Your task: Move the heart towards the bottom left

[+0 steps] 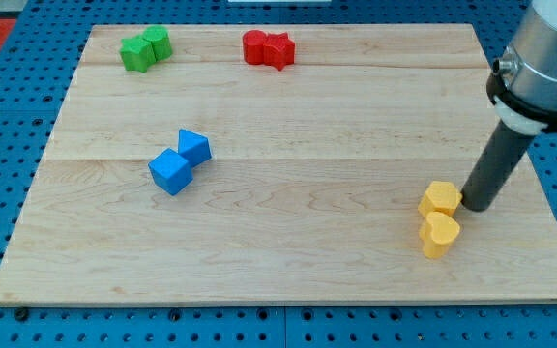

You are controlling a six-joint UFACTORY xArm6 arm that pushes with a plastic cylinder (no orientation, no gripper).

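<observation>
A yellow heart (440,234) lies near the board's bottom right. A yellow hexagon-like block (441,198) touches it just above. My tip (476,206) rests on the board right of the yellow hexagon, close to or touching it, and up-right of the heart. The dark rod rises from the tip toward the view's top right.
Two blue blocks (180,162) sit together at left of centre. Two green blocks (145,48) sit at the top left. Two red blocks (267,48) sit at top centre. The wooden board (288,261) lies on a blue perforated table.
</observation>
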